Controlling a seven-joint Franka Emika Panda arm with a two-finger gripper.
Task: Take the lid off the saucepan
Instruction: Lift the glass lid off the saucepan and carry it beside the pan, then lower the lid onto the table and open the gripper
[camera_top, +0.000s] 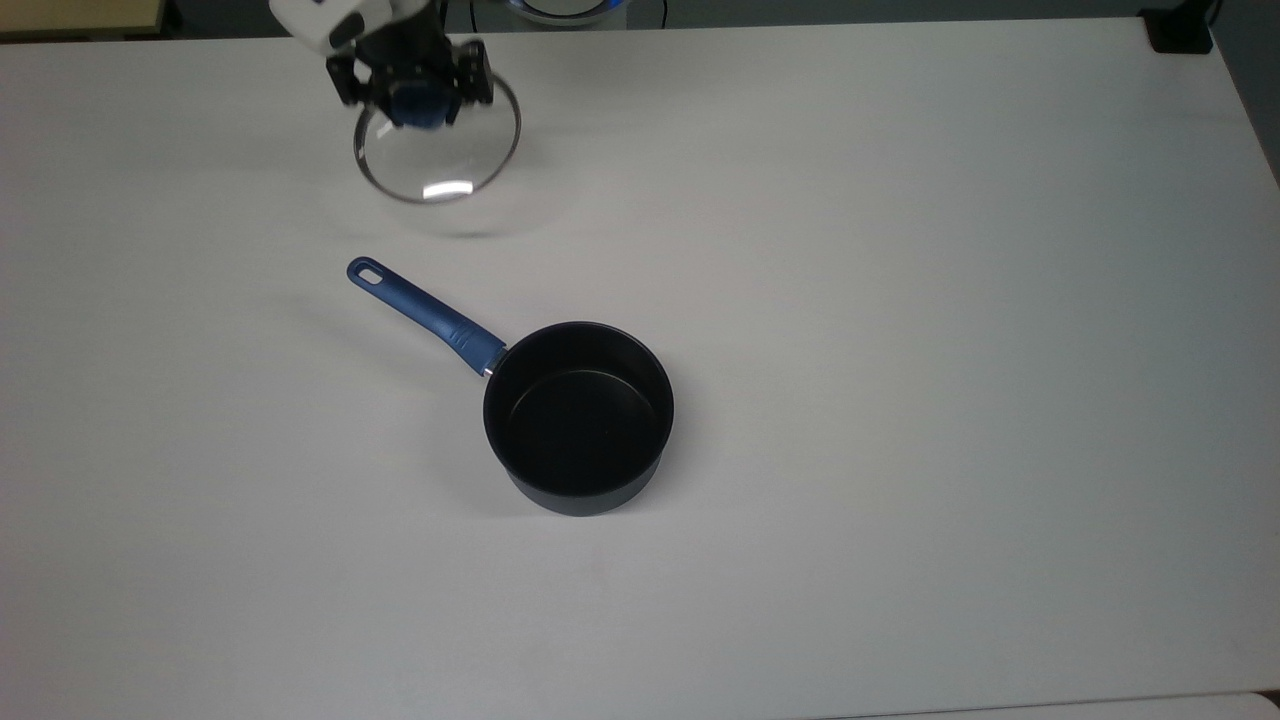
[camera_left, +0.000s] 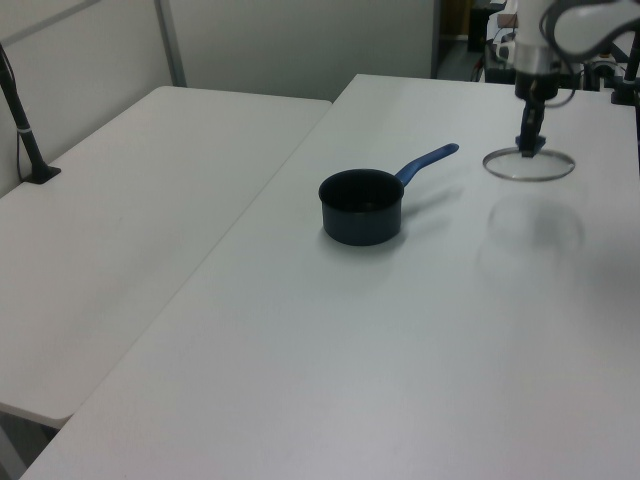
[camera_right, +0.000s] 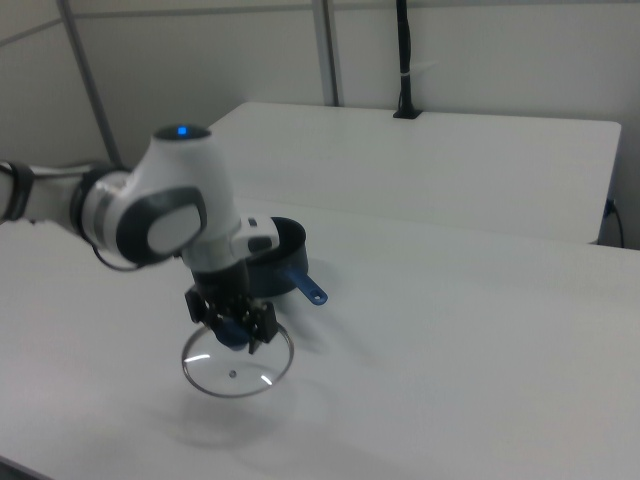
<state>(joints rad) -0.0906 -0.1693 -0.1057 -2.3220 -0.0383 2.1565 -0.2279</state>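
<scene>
Above table (camera_top: 900, 300): lid (camera_top: 437, 150), held off the surface
Gripper (camera_top: 415, 105): clamped on lid's blue knob
Saucepan (camera_top: 578, 415): uncovered, well apart from lid

We are in what looks like a lab or plain office room: wide white tables (camera_left: 150, 200) stand edge to edge before pale partition walls (camera_right: 480, 50) with metal posts (camera_left: 170, 40). A black clamped pole (camera_left: 20, 110) rises from one table, and a robot arm (camera_right: 150, 215) works at another.
</scene>
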